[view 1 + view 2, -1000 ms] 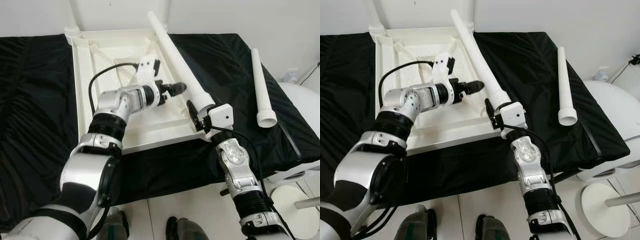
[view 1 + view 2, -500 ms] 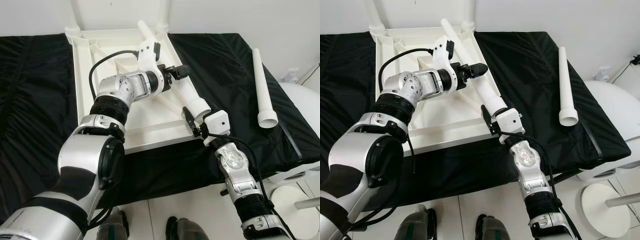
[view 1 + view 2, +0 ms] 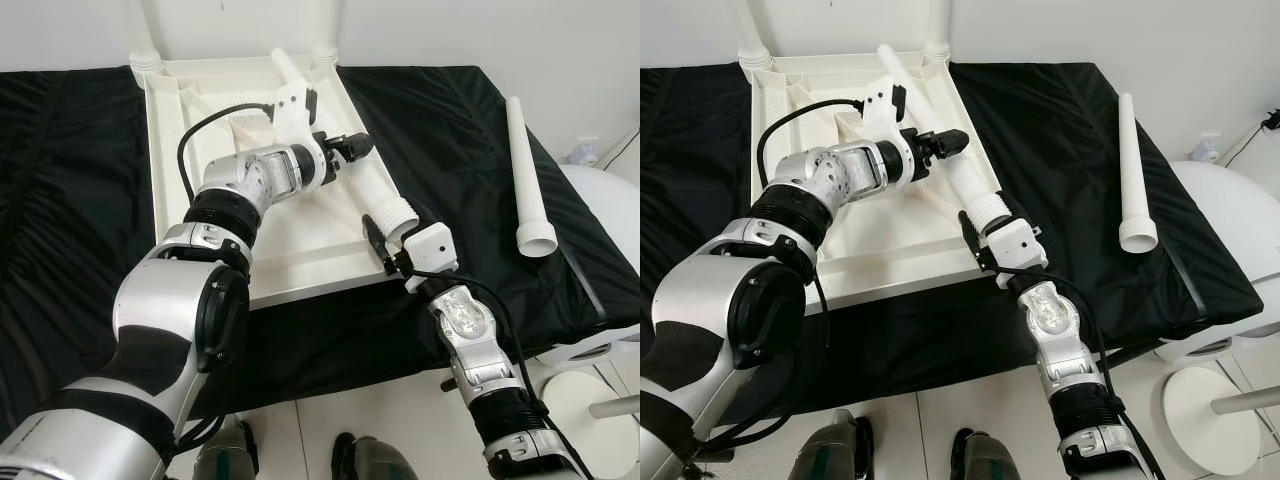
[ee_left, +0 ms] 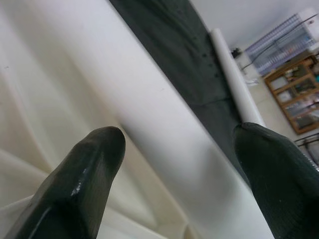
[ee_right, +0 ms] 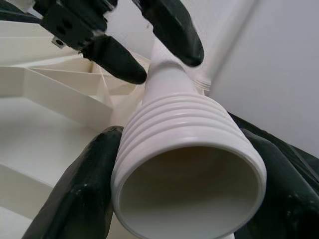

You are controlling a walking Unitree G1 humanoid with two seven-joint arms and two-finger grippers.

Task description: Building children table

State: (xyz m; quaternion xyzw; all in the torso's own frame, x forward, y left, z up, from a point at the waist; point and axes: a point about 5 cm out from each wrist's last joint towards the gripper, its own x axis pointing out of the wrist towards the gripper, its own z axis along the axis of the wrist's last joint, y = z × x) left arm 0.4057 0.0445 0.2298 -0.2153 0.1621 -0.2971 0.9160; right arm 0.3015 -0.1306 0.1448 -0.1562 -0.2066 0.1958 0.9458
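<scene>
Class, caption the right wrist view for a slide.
Right gripper clamps the table leg's threaded end; left gripper brackets its shaft.

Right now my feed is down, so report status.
Right gripper shut on table leg, threaded end. Left gripper open, straddling its middle. Upturned tabletop beneath. Spare leg lies apart on black cloth.

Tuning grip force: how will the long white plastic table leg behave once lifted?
The long white plastic table leg looks hollow at its ribbed end, so probably light and stiff. Smooth and tapered: may slip. The right gripper holds one end only, so it may lever; left gripper straddles it.
</scene>
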